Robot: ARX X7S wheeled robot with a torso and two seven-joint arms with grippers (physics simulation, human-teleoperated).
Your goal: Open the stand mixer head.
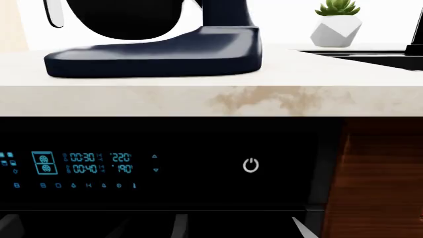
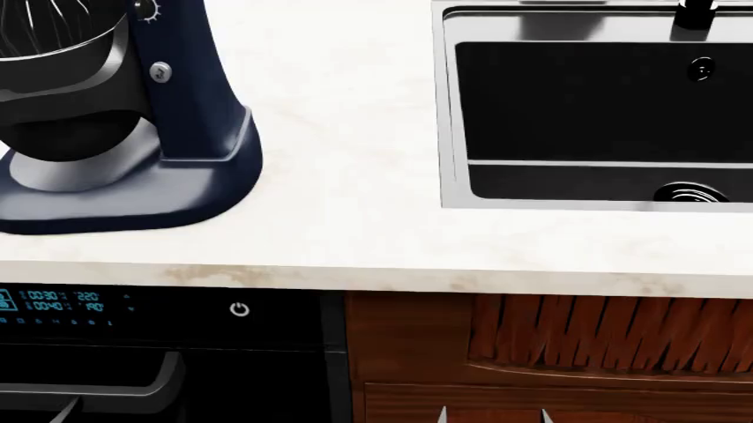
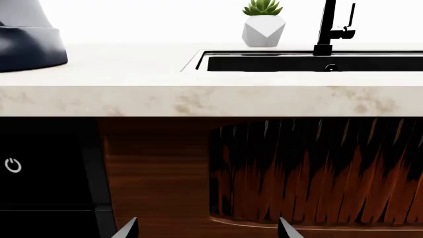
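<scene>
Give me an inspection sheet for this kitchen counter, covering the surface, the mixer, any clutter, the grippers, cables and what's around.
Surface: pale marbled countertop, brownish stains along its front edge.
Job's things: navy stand mixer base at the head view's left, column with knob, dark mixing bowl with the whisk in it; the mixer head itself is out of frame.
Clutter: potted succulent in a white faceted pot, behind the sink.
Grippers: left fingertips and right fingertips spread apart, low before the cabinet fronts, holding nothing.
Cables: nothing seen.
Surroundings: black sink with black faucet; oven control panel lit; wooden cabinet.
</scene>
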